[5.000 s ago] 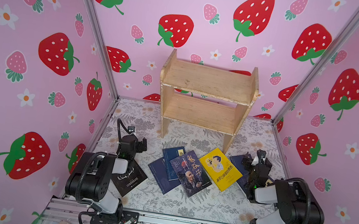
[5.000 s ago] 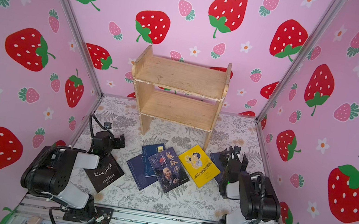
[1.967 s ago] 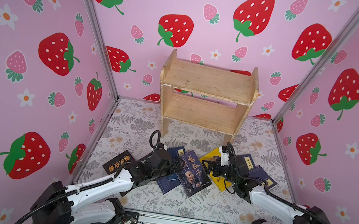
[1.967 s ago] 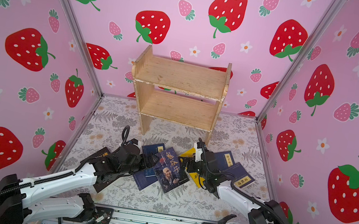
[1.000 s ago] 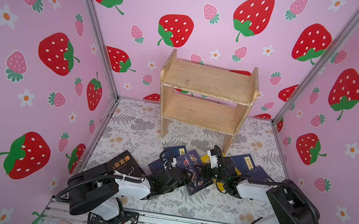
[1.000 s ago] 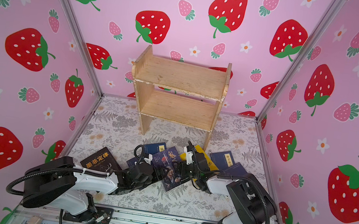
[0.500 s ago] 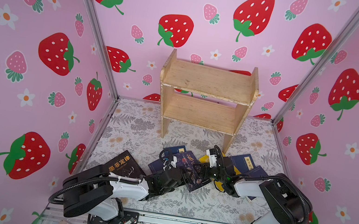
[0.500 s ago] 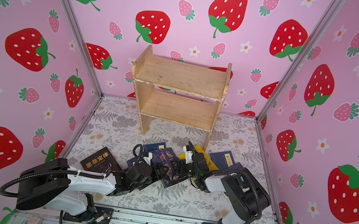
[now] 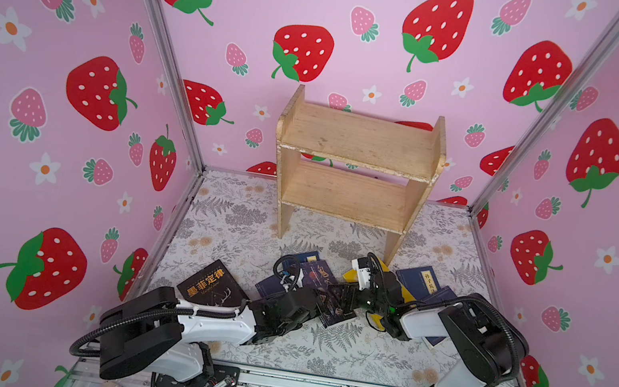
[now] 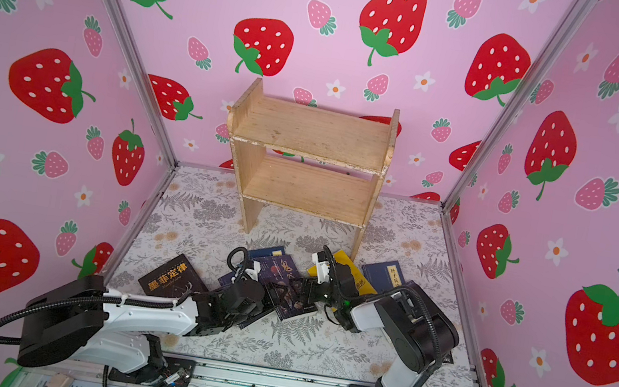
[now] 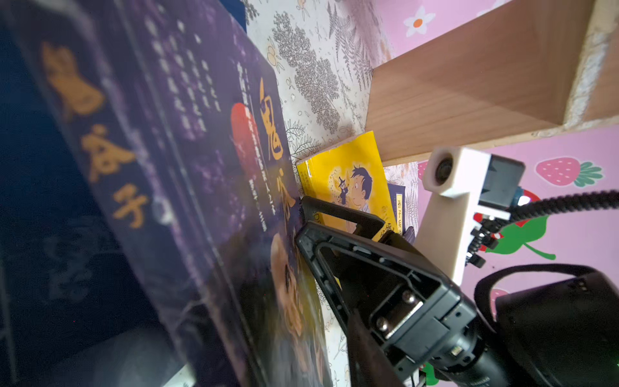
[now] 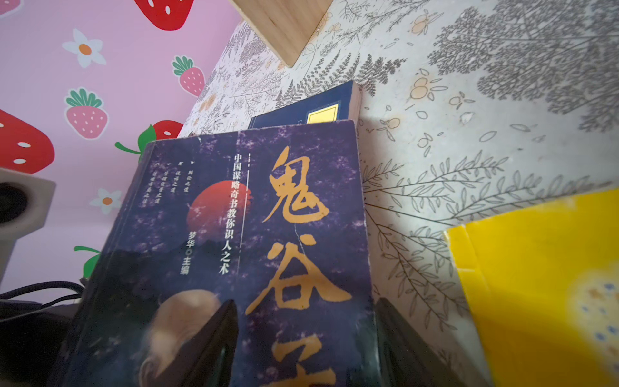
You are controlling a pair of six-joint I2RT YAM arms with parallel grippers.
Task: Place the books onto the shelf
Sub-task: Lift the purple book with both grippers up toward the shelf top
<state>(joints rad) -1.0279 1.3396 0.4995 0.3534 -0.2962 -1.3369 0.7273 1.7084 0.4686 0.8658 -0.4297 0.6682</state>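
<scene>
The dark purple book (image 12: 268,217) points lengthwise toward the shelf (image 9: 358,143), its long edge between the right gripper's (image 12: 306,303) parted jaws; the left gripper's (image 9: 317,305) jaws are hidden.

1. We see the shelf (image 10: 308,152) against the back wall.
2. In front of it lie the black book (image 10: 170,277), purple book (image 10: 283,270), yellow book (image 10: 355,277) and navy book (image 10: 387,276).
3. The left gripper (image 10: 274,292) and right gripper (image 10: 306,288) meet at the purple book from opposite sides.
4. We cannot tell their grip.

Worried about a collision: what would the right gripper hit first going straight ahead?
The dark purple book: its edge lies between the open fingers of the right gripper, though exact depth is unclear.
</scene>
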